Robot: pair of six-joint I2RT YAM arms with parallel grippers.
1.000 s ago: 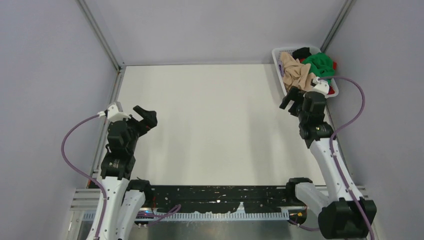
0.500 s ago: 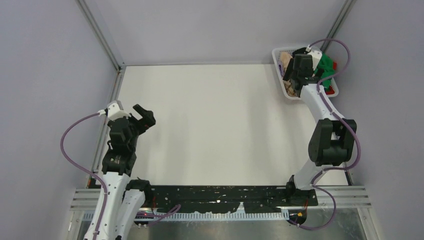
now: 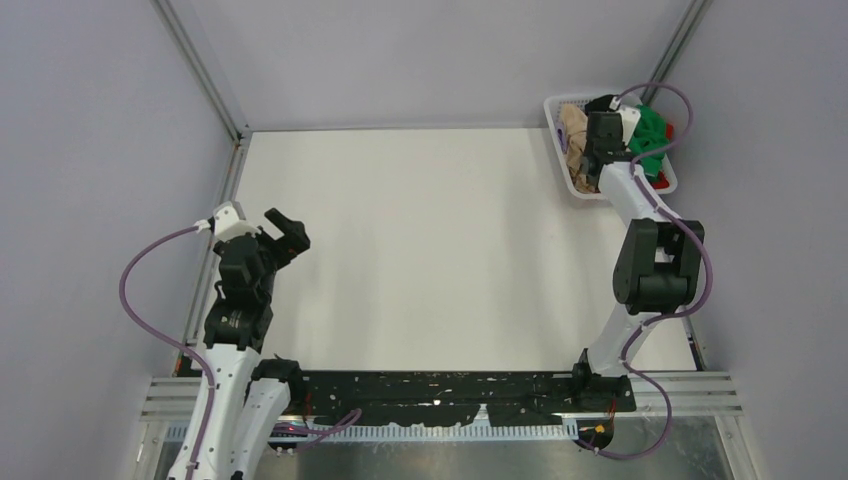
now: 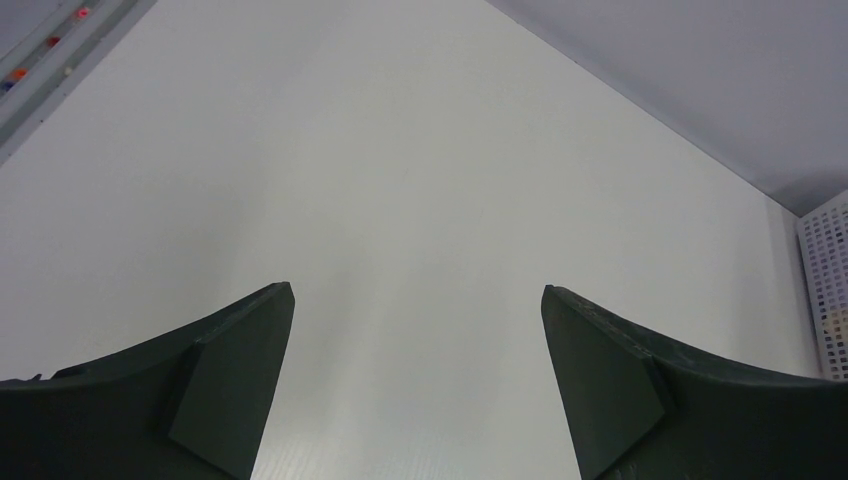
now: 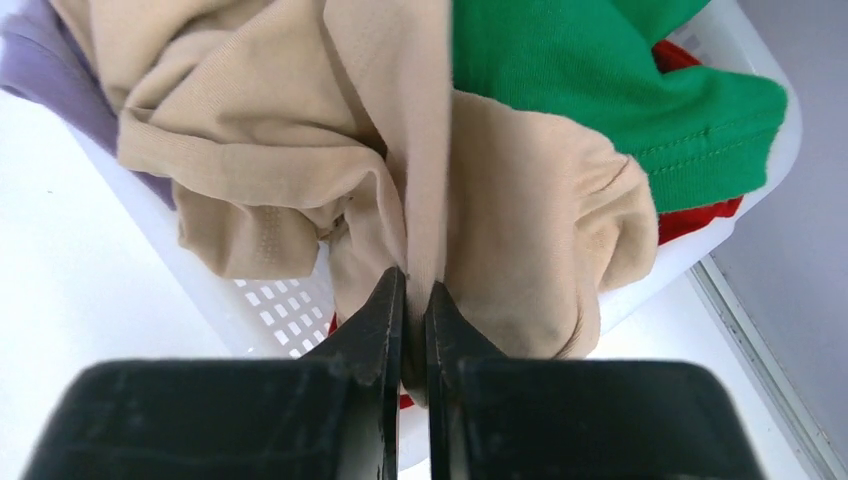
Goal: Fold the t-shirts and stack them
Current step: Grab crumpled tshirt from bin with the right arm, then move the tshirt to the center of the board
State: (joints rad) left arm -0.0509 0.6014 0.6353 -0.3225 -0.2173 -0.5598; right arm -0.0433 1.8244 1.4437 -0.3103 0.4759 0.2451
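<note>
since a second ago the right arm has reached from just short of the basket [image 5: 262,302] into it, its elbow now raised over the table's [image 3: 420,240] right edge; the left arm has hardly shifted.

right gripper [image 5: 416,292] is pinched nearly closed on a raised fold of the tan shirt [image 5: 270,130], the cloth running up between the two black fingers with only a thin gap between them. that shirt lies crumpled in the near part of the white mesh basket, part of it hanging over the near wall. green shirt [image 5: 600,70] lies just beside it to the right, touching it, with a red shirt [image 5: 700,215] showing under the green hem. lilac shirt [image 5: 40,80] peeks out at the left, under the tan cloth. black shirt [image 3: 603,103] sits at the far end of the basket. the basket stands in the far right corner of the table.

left gripper [image 4: 416,292] hangs over the left side of the table, jaws spread wide, nothing between them. small red and orange marks on the rail [image 4: 50,40] are too small to read.
</note>
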